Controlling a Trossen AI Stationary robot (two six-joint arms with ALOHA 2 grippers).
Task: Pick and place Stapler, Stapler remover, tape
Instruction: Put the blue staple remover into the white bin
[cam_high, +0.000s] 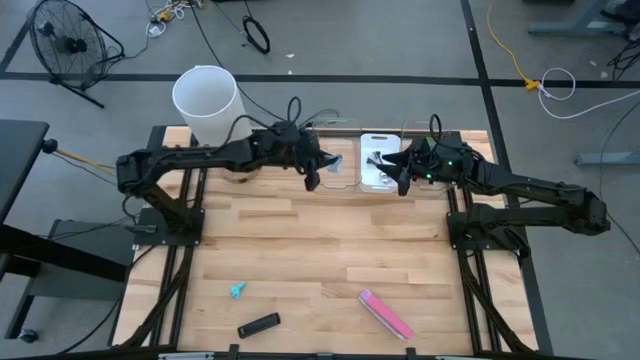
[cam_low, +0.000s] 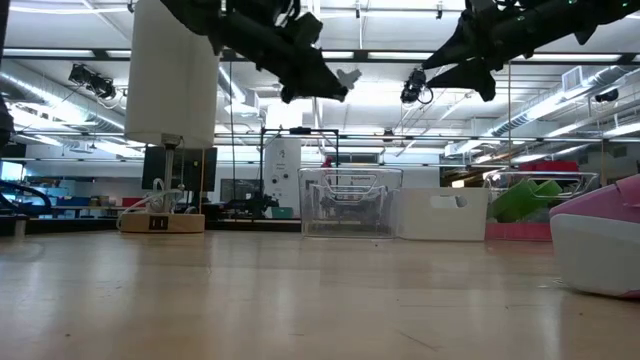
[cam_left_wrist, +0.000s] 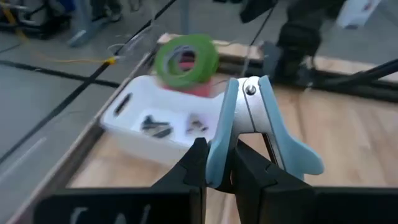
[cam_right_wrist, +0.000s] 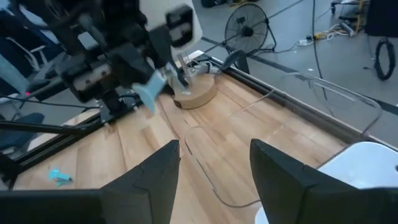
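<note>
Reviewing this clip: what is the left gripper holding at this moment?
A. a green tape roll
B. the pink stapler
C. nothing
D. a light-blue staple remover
D: in the left wrist view the left gripper is shut on the light-blue staple remover, raised above the table near the white bin.

We count two staplers: a black stapler (cam_high: 258, 325) and a pink stapler (cam_high: 385, 313). We count two removers: a pale remover (cam_left_wrist: 245, 121) and a blue remover (cam_high: 237, 290). Of tape we can see two rolls: a green roll (cam_left_wrist: 186, 57) and a red roll (cam_left_wrist: 199, 89). There are three bins, two clear bins (cam_high: 345, 183) and a white bin (cam_high: 380, 137), also one bucket (cam_high: 207, 100) and one fan (cam_high: 65, 40).
</note>
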